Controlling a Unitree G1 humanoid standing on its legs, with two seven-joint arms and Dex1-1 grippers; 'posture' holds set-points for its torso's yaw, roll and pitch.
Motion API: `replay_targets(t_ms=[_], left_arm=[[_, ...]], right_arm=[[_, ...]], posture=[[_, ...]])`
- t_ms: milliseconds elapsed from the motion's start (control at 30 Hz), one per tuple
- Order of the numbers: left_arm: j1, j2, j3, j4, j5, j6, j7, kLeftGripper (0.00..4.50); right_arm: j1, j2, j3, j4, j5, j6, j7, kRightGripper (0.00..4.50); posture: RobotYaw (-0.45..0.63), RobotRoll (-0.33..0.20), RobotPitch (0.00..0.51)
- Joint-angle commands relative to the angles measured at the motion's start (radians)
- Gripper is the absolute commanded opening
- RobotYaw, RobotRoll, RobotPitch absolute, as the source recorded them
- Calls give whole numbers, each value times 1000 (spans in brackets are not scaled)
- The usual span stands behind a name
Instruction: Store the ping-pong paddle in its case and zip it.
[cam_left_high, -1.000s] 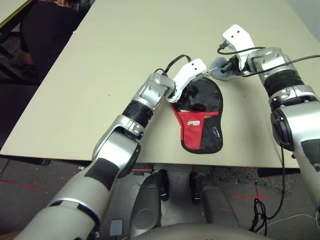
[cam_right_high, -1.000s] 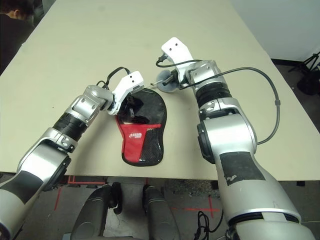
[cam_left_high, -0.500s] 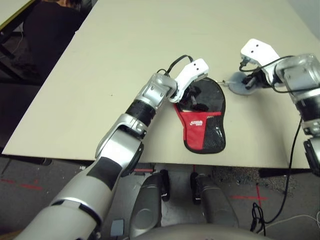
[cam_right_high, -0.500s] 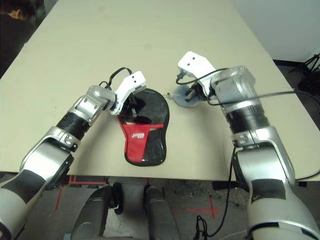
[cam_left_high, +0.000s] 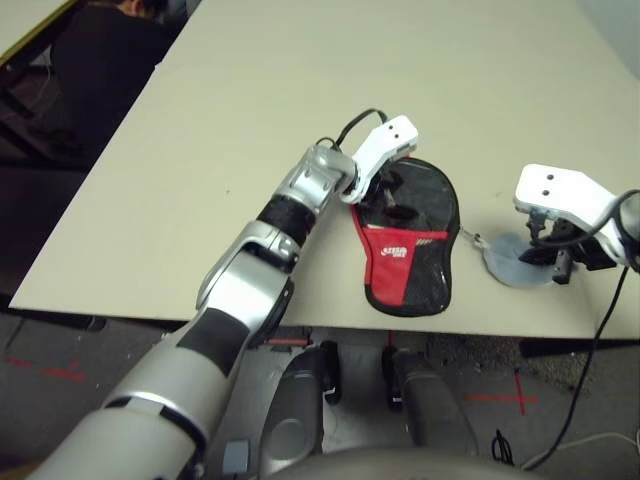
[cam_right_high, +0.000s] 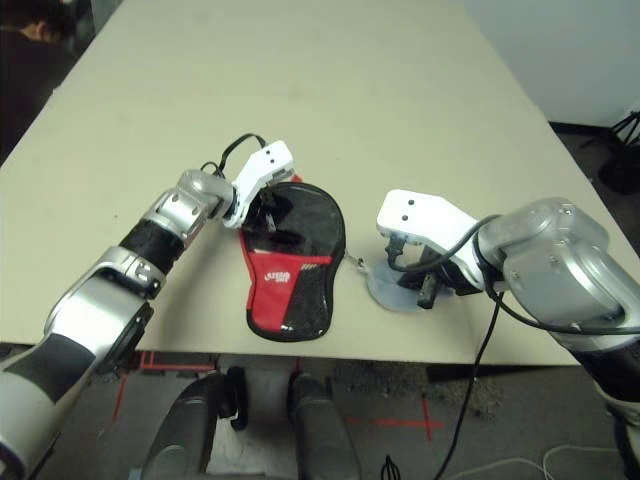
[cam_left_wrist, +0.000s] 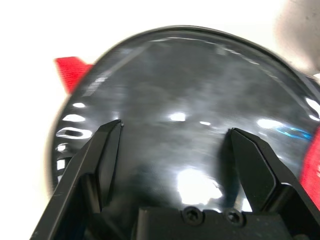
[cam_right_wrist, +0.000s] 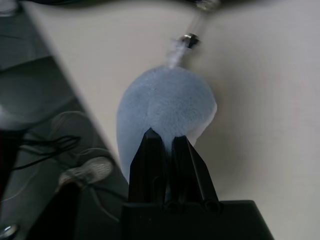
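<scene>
The case (cam_left_high: 412, 250) lies flat near the table's front edge, round black end away from me, red mesh panel (cam_left_high: 397, 262) toward me. My left gripper (cam_left_high: 392, 203) rests open on the glossy clear side (cam_left_wrist: 200, 95), one finger (cam_left_wrist: 107, 150) on each side. The ping-pong paddle is hidden. To the right of the case, my right gripper (cam_left_high: 550, 262) is shut on a small grey lump (cam_right_wrist: 170, 102) lying on the table. A thin chain (cam_left_high: 470, 238) runs from the lump (cam_left_high: 510, 265) to the case's rim.
The table's front edge (cam_left_high: 300, 318) runs just below the case and the lump. A person in dark clothes (cam_left_high: 100, 50) sits beyond the far left corner. Bare tabletop (cam_left_high: 300, 80) stretches behind the case.
My right gripper carried the grey lump from the case's far round end down its right side, toward the front edge. The left gripper stayed on the case. The view shifted slightly.
</scene>
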Motion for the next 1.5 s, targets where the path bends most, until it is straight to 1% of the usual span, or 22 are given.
replay_targets(t_ms=[33,67,133,267,433,533,600,667,733,800,967,1067,1233,1333,1400,1500], left_arm=[[9,-4,-10,66,28,-1,12,4500],[8,-5,-10,70,29,-7,10,4500],[9,-9,-13,72,30,-20,-1,4500],[17,-2,-45,19,32,-81,-100,4500],[-12,51,-58,-56,40,-142,-188,4500],[-20,87,-59,-115,28,-189,-273,4500],[-4,118,-83,-174,24,-200,-363,4500],[21,136,-113,-207,36,-189,-418,4500],[40,135,-134,-211,48,-179,-433,4500],[56,117,-153,-184,64,-172,-424,4500],[52,66,-198,-61,140,-218,-327,4500],[37,27,-194,12,154,-207,-296,4500],[-2,-10,-180,131,185,-215,-225,4500],[-19,-25,-172,166,188,-220,-201,4500],[-25,-31,-168,181,188,-221,-194,4500],[-34,-41,-160,197,186,-222,-185,4500]], right_arm=[[52,-34,-31,-55,92,46,-12,20],[54,-25,-36,-50,102,47,-31,20],[37,-6,-17,-5,86,15,-84,20],[-38,48,48,109,47,-44,-161,20],[-122,94,127,206,16,-94,-194,20],[-161,117,162,254,0,-117,-202,20],[-181,128,181,280,-20,-139,-210,20],[-202,142,194,294,-29,-146,-212,20],[-221,152,204,298,-33,-150,-210,20],[-241,161,214,293,-39,-152,-205,20],[-267,163,237,245,-38,-142,-192,20],[-264,134,246,190,-29,-143,-165,20],[-216,-2,254,28,10,-165,-53,20],[-141,-104,239,-77,43,-191,10,20],[-103,-132,222,-113,59,-201,19,20],[-53,-142,198,-157,81,-196,13,20]], posture=[[-244,0,215],[-245,0,216],[-248,0,216],[-242,0,214],[-234,0,213],[-225,0,212],[-223,0,211],[-223,0,211],[-227,0,210],[-229,0,211],[-236,0,212],[-239,0,213],[-253,0,214],[-262,0,217],[-263,0,218],[-264,0,220]])
